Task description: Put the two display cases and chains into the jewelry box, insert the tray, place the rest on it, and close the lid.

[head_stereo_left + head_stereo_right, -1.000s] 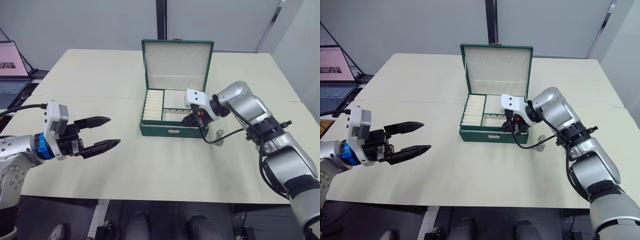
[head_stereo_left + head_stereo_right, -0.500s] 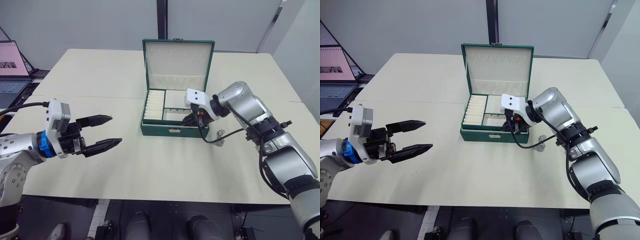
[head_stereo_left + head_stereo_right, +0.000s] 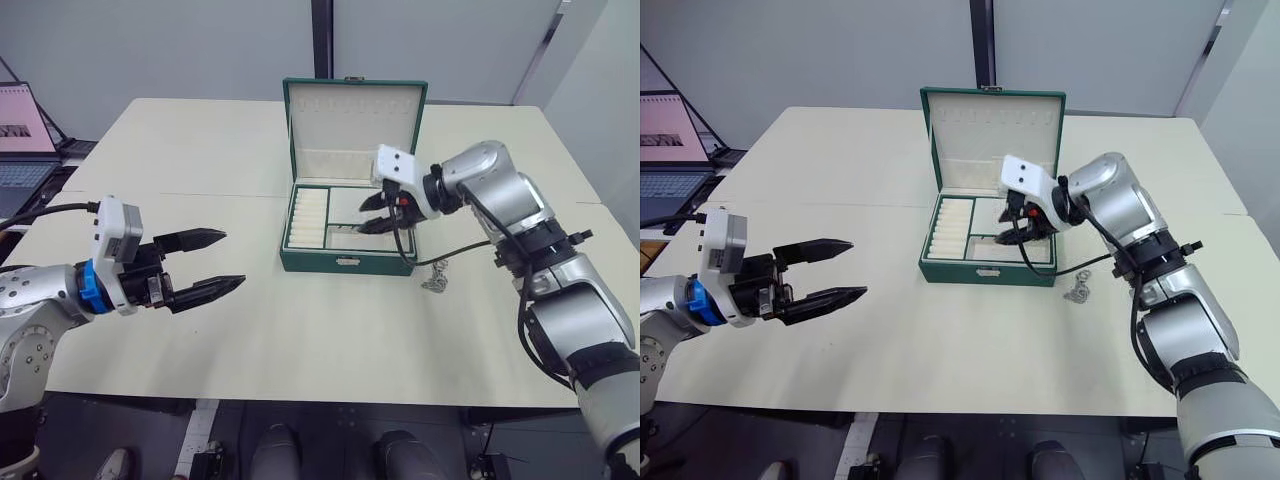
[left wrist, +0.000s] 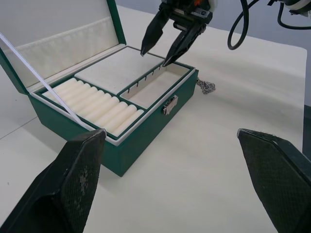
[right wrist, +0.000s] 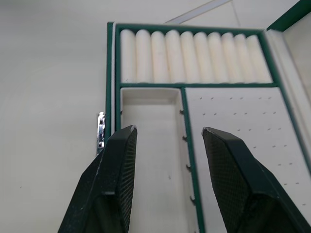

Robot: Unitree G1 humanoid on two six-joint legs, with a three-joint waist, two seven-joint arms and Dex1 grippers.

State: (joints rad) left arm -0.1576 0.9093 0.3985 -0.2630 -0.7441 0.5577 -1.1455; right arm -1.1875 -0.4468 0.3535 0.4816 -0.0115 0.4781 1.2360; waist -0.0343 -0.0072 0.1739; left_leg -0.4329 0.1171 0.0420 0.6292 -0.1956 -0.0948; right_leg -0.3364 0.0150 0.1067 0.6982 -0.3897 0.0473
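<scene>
The dark green jewelry box stands open mid-table, its lid upright behind it. The tray sits inside, with a ridged ring-roll section on its left and plain cream compartments beside it, all bare. My right gripper hovers open just above the tray's right compartments, holding nothing. One silvery chain lies on the table right of the box's front corner. My left gripper hangs open over the table well left of the box. The display cases are out of view.
A black cable from my right arm droops past the box's front right corner, close to the chain. A laptop sits off the table's far left. The table's front edge runs just below my arms.
My right gripper has risen from low in the tray's front right compartment to a little above the box. The left gripper has barely moved.
</scene>
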